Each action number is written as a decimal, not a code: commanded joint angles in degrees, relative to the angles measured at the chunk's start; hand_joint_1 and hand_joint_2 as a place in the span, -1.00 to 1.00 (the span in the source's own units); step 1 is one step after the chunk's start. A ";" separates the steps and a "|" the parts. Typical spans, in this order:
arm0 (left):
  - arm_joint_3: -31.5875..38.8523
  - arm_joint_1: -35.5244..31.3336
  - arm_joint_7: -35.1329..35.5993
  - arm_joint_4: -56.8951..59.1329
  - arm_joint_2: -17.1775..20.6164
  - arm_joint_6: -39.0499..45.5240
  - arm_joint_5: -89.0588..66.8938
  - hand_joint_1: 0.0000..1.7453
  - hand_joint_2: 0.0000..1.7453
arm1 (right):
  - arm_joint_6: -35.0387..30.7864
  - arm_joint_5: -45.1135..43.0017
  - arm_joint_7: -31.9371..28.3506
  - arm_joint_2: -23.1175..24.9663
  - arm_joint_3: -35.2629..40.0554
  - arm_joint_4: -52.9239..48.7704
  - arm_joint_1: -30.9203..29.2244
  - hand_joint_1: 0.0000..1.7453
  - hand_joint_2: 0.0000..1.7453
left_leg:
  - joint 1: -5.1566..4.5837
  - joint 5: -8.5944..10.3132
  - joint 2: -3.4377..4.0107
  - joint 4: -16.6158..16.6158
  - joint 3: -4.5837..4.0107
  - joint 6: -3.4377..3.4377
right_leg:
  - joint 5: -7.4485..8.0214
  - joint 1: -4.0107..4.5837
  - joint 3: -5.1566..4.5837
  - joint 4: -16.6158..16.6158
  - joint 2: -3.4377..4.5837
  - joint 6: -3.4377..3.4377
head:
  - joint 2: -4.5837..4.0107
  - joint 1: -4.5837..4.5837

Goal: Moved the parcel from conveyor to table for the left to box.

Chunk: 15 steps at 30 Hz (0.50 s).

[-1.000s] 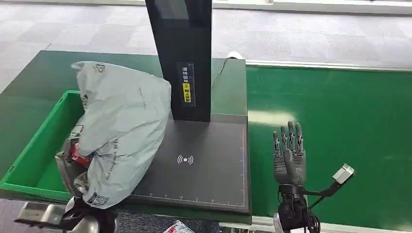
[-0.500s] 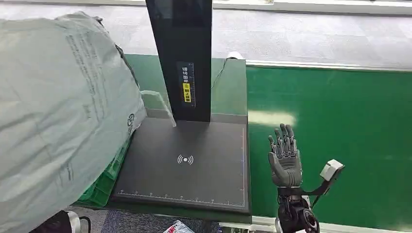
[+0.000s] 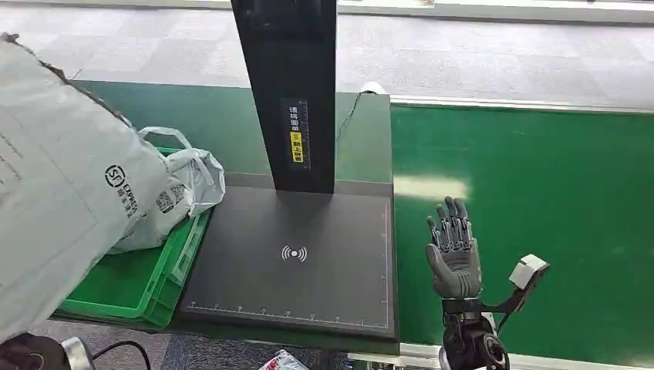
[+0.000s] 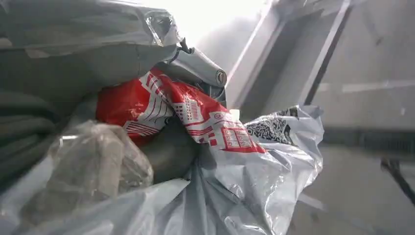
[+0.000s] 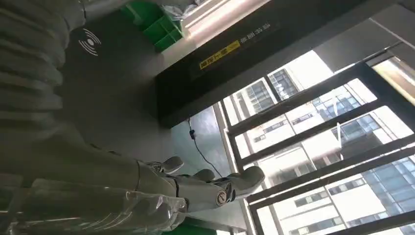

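The grey plastic parcel hangs large at the left of the head view, lifted off the table, with a second parcel lying in the green box. In the left wrist view my left hand grips the crumpled parcel near a red and white label; the bag hides most of the fingers. My right hand stands upright over the green conveyor belt, fingers spread and holding nothing. The right wrist view shows its pale fingers apart.
A black scanner platform lies between the box and the belt. A tall black column rises from its back edge. A dark green table carries the box. A black cable runs behind the column.
The parcel rose from the box toward the camera, then moved leftward, so the box shows again, with a second parcel in it. My right hand drifted slightly nearer and stayed spread.
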 commanded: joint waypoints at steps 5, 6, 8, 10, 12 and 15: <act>13.36 -4.06 0.09 3.11 -2.68 2.54 -4.97 1.00 1.00 | 0.10 0.09 0.40 -0.40 -0.51 0.10 0.27 -1.00 1.00 | -0.01 0.04 -0.18 -0.05 0.01 0.05 | 0.02 -0.02 0.02 -0.05 0.13 -0.04 | 0.00 0.00; 13.36 -4.06 0.09 3.11 -2.68 2.54 -4.97 1.00 1.00 | 0.10 0.09 0.40 -0.40 -0.51 0.10 0.27 -1.00 1.00 | -0.01 0.02 -0.12 -0.03 0.01 0.03 | 0.01 -0.02 0.01 -0.03 0.08 -0.03 | 0.00 0.04; 13.36 -4.06 0.09 3.11 -2.68 2.54 -4.97 1.00 1.00 | 0.10 0.09 0.40 -0.40 -0.51 0.10 0.27 -1.00 1.00 | 0.00 0.05 -0.18 -0.05 -0.01 0.04 | 0.04 -0.01 0.00 -0.06 0.14 -0.05 | 0.00 0.02; 15.59 -6.22 0.09 0.73 -3.59 6.37 -12.05 1.00 1.00 | 0.11 0.26 0.69 -0.24 -0.37 0.06 0.26 -1.00 1.00 | 0.01 0.06 -0.20 -0.06 -0.02 0.04 | 0.06 0.00 0.00 -0.07 0.16 -0.06 | 0.00 0.02; 15.99 -7.55 0.09 -1.81 -3.59 10.73 -20.36 1.00 1.00 | 0.14 0.47 1.07 -0.11 -0.18 0.08 0.16 -1.00 1.00 | 0.02 0.02 -0.14 0.03 -0.05 0.03 | 0.01 0.01 -0.04 0.01 0.09 -0.04 | 0.00 0.02; 2.42 -4.20 0.09 -3.23 6.37 32.99 -36.51 1.00 1.00 | 0.29 0.65 1.44 -0.16 0.38 0.20 -0.07 -1.00 1.00 | 0.06 0.01 -0.15 0.07 -0.12 0.02 | 0.02 0.06 -0.08 0.02 0.10 -0.05 | 0.00 0.02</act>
